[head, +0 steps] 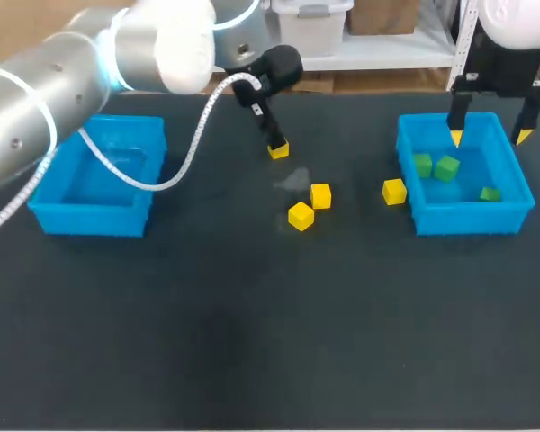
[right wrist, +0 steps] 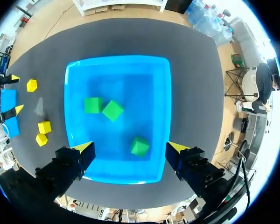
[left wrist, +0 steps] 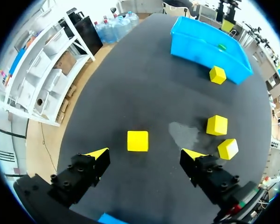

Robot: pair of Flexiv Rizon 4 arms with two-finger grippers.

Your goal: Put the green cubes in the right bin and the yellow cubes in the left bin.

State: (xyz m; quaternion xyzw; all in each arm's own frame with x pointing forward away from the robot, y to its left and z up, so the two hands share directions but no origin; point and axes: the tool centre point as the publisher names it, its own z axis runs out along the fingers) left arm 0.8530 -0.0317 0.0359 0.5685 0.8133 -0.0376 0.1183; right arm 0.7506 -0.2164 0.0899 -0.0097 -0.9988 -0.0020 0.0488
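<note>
The left pincer (left wrist: 145, 154) hangs open over a yellow cube (left wrist: 137, 141) on the worktop (left wrist: 130, 84), at the upper middle of the head view. The cube lies between its fingers, untouched. The right pincer (head: 490, 136), also open, hovers over the right bin (head: 472, 220), which holds three green cubes (head: 447, 167). If the left pincer comes down off centre, a fingertip could land on the cube and knock it aside.

The dark, matte table (head: 252, 342) spans the whole width of the head view. Near its middle lies a pale grey smudge (head: 292, 181), which the left wrist view also shows. Light falls evenly, leaving only soft shadows.
</note>
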